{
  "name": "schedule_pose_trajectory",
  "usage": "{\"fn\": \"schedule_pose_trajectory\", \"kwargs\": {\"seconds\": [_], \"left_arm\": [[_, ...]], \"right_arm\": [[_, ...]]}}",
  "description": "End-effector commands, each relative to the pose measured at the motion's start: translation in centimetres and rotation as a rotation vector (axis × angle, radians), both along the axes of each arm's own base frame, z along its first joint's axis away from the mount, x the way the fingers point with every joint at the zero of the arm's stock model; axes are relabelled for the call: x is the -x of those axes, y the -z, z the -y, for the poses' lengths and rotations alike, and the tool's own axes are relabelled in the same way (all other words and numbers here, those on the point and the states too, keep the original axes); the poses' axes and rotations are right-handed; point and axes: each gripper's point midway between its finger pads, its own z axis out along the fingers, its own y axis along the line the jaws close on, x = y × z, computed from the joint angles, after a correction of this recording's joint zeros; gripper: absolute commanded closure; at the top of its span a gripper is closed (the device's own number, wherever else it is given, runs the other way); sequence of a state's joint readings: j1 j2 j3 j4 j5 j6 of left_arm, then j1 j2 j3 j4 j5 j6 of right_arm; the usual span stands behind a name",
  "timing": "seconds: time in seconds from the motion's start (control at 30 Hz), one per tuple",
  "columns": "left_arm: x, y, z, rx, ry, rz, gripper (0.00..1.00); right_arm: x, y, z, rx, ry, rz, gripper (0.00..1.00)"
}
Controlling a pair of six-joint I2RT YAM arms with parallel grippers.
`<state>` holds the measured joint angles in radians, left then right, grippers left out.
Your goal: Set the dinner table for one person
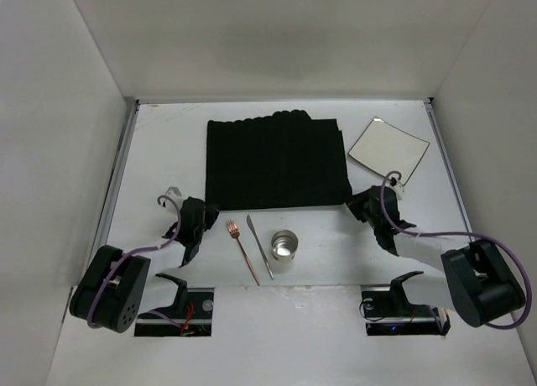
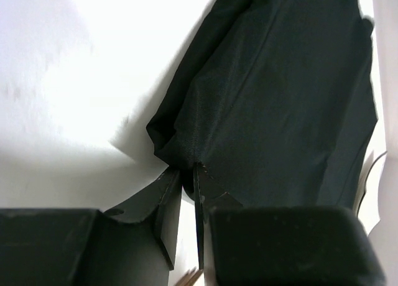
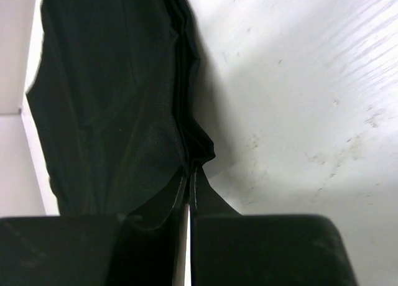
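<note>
A black ribbed cloth mat (image 1: 277, 161) lies on the white dinner table (image 1: 168, 143). My left gripper (image 1: 206, 208) is shut on the mat's near left corner; the left wrist view shows the cloth (image 2: 273, 93) pinched at the fingertips (image 2: 199, 174). My right gripper (image 1: 356, 203) is shut on the mat's near right corner; the right wrist view shows the cloth (image 3: 112, 93) pinched between the fingertips (image 3: 194, 177). A small white square plate (image 1: 388, 144) lies right of the mat. A copper fork (image 1: 243, 249), a knife (image 1: 259, 245) and a metal cup (image 1: 284, 248) lie near the front.
White walls enclose the table on the left, back and right. The arm bases (image 1: 185, 306) stand at the near edge. Purple cables (image 1: 436, 232) loop from both arms.
</note>
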<state>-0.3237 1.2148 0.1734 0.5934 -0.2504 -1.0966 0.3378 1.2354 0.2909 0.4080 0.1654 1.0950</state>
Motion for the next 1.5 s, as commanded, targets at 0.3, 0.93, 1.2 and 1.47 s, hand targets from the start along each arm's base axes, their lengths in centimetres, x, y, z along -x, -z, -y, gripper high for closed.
{"fn": "schedule_pose_trajectory", "kwargs": {"seconds": [0.3,0.93,1.2,1.47], "left_arm": [[2.5,-0.2,-1.2,-0.077,-0.007,0.009,0.82],[1.7,-3.1,-0.6,-0.114,0.042,0.152,0.59],[1.8,-3.4,-0.5,-0.121,0.052,0.174,0.59],[1.8,-3.1,-0.4,-0.132,0.053,0.161,0.58]], "right_arm": [[-2.0,-4.7,3.1,0.088,0.055,0.095,0.40],[-6.6,-3.8,19.7,0.070,0.454,0.029,0.39],[-7.8,-0.5,21.3,-0.011,0.492,-0.026,0.46],[-9.0,2.5,20.4,-0.129,0.451,-0.050,0.59]]}}
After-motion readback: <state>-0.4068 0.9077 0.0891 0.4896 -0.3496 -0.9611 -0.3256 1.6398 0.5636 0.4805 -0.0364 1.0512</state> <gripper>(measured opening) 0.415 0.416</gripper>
